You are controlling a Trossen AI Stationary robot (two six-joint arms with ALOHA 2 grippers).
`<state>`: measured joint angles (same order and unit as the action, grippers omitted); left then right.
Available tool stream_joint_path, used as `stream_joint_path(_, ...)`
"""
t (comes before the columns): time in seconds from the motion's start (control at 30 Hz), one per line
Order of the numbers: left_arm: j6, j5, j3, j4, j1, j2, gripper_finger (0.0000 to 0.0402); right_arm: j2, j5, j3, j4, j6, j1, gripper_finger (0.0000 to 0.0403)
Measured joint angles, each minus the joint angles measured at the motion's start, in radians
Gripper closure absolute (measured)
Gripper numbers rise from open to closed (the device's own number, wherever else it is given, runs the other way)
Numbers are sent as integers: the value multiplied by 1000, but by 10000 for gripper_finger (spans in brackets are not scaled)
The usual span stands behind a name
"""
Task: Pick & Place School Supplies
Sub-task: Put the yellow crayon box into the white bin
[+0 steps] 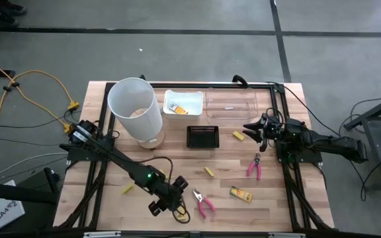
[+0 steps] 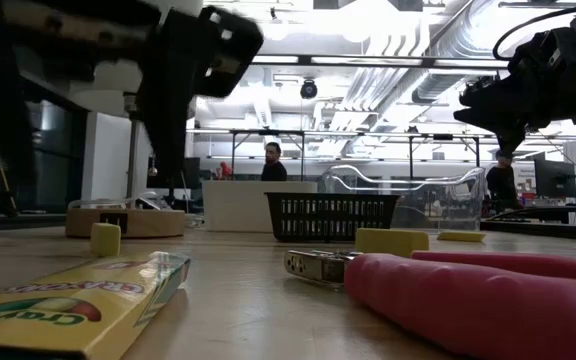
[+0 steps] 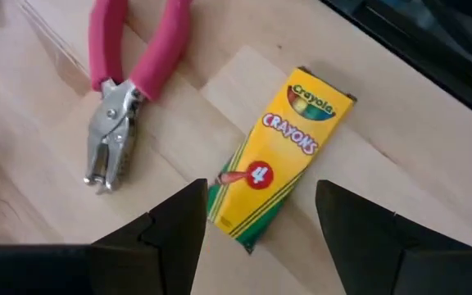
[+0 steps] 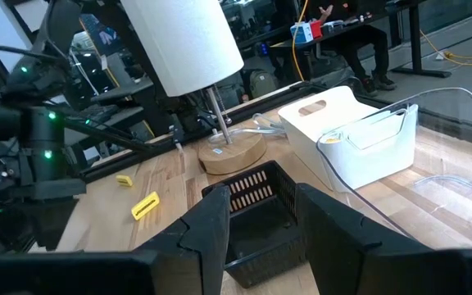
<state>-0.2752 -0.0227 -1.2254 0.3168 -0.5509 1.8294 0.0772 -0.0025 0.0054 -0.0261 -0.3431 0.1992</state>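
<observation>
Left gripper (image 1: 166, 202) positioned low near the table's front edge, beside the front pink-handled metal plier-like tool (image 1: 204, 203). Fingers spread wide and empty in the left wrist view — dark fingertips (image 3: 188, 215) framing a flat yellow crayon packet with green and dark print (image 3: 272, 157), no contact with it. Same view: plier tool (image 3: 125, 82) lying flat on the wood just beside the packet, metal jaws closed. From overhead, that crayon packet (image 1: 241, 194) resting left of the front plier tool, near the front edge.

Right gripper (image 1: 255, 129) raised above the right side of the wooden table (image 1: 98, 198), fingers parted and empty. Right wrist view only: gripper (image 4: 262, 215) aimed over a small black slotted rectangular tray (image 4: 256, 205), with a small yellow block (image 4: 145, 205) and a second one (image 4: 124, 180) on the wood beyond.

Overhead only: second pink-handled plier tool (image 1: 254, 166) lying under the right arm; small yellow blocks at mid-table (image 1: 209, 171), beside the tray (image 1: 238, 135) and at the left (image 1: 127, 188); another yellow packet (image 1: 176, 109) inside a white rectangular plastic bin (image 1: 193, 98); a clear plastic tray (image 1: 231, 104) next to it; a lamp with a tall white cylindrical shade on a round wooden base (image 1: 135, 110).

Low view only — people in the room behind the table; near foreground filled by crayon packet (image 2: 68, 305) and pink handle (image 2: 478, 300).
</observation>
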Motion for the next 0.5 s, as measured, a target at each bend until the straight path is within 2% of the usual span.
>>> stream_joint_path(0.17, -48, 54, -83, 121, -10, 0, 181, 0, 0, 0, 0, 0, 0, 270)
stream_joint_path(0.5, -69, 25, -134, 166, 6, 56, 181, 0, 0, 0, 0, 0, 0, 270)
